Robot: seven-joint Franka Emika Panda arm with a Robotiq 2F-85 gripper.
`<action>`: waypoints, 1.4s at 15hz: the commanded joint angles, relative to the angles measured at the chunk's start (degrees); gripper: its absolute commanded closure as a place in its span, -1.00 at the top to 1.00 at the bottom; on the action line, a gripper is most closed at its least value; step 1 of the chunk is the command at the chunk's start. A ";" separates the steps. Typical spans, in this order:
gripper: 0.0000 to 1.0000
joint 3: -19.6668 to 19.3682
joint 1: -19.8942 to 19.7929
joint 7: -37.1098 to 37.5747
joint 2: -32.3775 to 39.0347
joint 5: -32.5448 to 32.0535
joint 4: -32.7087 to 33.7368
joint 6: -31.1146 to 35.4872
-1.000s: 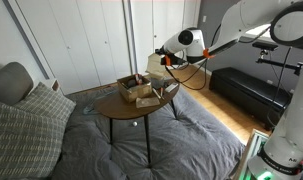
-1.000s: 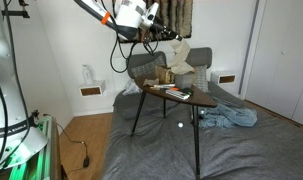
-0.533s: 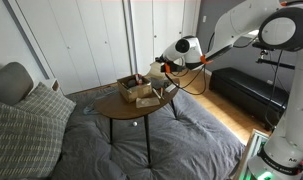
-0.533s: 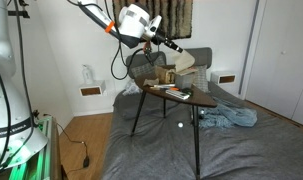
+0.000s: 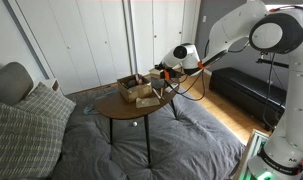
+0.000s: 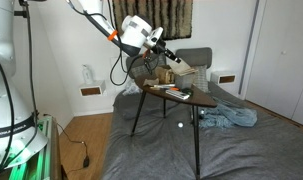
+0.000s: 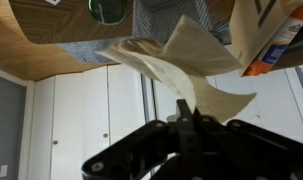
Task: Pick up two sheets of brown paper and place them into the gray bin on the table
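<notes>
Bottom centre of the wrist view, the black Robotiq gripper point(image 7: 188, 122) has its fingers pinched tight on crumpled tan brown paper point(image 7: 181, 62), which fans up into the middle of the frame; whether it's one sheet or two, I can't tell. Along the top edge lies the dark-brown oval wooden table point(image 7: 51, 28), and the small gray bin point(image 7: 156, 15) shows at top centre, just past the paper's far edge. In an exterior view the gripper point(image 5: 161, 70) hangs right of centre, at the table's point(image 5: 116, 108) right end, near the darker brown cardboard tray point(image 5: 126, 90).
</notes>
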 commanded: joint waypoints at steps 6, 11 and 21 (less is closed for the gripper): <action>-1.00 2.41 -1.88 -10.23 1.12 11.13 -2.84 4.00; -0.98 0.94 -0.38 -7.20 1.58 7.87 -1.51 2.72; -0.98 0.93 -0.38 -7.20 1.58 7.87 -1.50 2.72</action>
